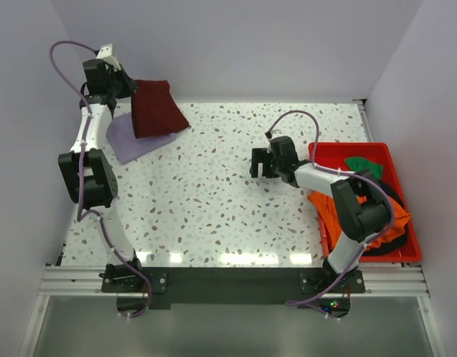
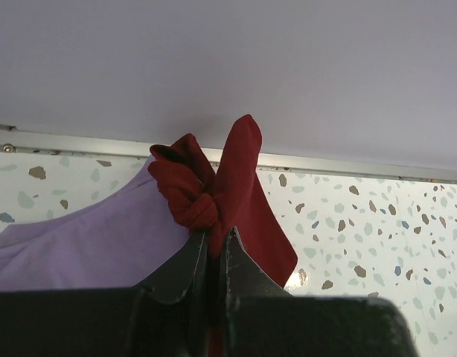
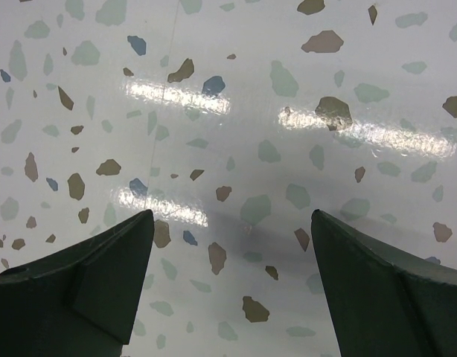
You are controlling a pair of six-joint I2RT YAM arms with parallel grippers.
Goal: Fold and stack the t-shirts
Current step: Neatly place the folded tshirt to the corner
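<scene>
Maroon t-shirt (image 1: pixel 158 108), soft, light and limp, drapes over the lavender t-shirt (image 1: pixel 128 140) at the counter's far left corner, its bunched edge pinched tight in the left gripper (image 2: pixel 216 239); corners or hems look the surest holds, while the right gripper (image 3: pixel 232 223) hangs spread wide and empty.

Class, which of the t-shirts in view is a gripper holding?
The dark maroon t-shirt, pinched in the left gripper. The lavender t-shirt lies partly under it, ungripped; the right gripper is open, holding nothing.
</scene>
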